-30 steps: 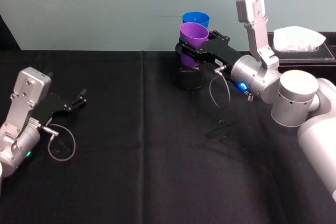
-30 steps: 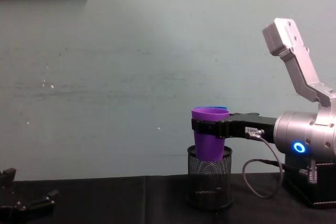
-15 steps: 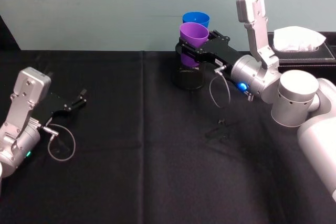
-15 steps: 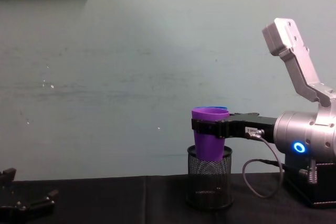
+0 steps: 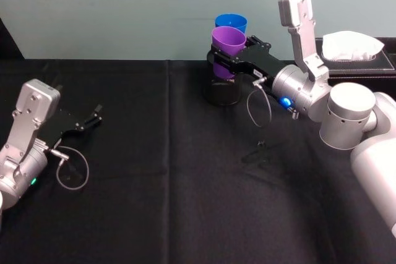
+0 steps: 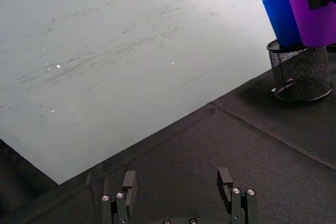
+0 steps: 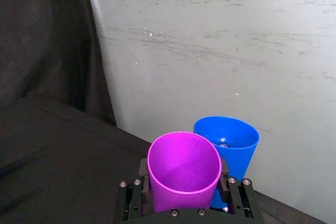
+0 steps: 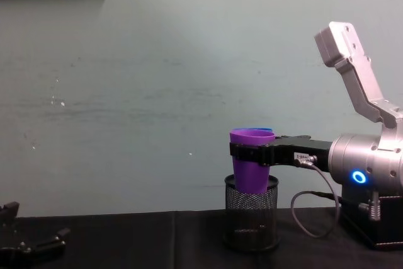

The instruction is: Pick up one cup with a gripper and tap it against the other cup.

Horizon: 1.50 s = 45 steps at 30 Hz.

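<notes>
Currently: right gripper (image 5: 230,54) fingers clamp purple tumbler (image 5: 228,38) mid-wall; prob. light, slick, squashy. Blue tumbler (image 5: 231,23) at 12 o'clk. Left gripper (image 5: 94,117) parked, fingers apart, empty.

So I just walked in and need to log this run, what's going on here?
The right gripper has its fingers shut on the purple cup, holding it upright at the rim of the black mesh holder. The blue cup seems to stand in that holder just behind it, and in the left wrist view their sides appear to meet. The left gripper rests open and idle, low on the robot's left.
</notes>
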### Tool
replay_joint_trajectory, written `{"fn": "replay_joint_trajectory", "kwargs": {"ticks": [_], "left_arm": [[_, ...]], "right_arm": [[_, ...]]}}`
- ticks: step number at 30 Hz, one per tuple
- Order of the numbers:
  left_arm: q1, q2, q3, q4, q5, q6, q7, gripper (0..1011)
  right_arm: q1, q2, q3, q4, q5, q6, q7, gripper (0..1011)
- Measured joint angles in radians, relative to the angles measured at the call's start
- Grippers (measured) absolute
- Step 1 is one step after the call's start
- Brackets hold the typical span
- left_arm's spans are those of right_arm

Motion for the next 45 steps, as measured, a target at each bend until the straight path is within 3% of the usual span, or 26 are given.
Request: {"fn": "replay_joint_trajectory", "kwargs": {"ticks": [45], "left_arm": [[0.0, 0.0, 0.0, 0.0, 0.0, 0.0, 0.0, 1005]], "right_arm": [[0.0, 0.0, 0.0, 0.0, 0.0, 0.0, 0.0, 734]]}}
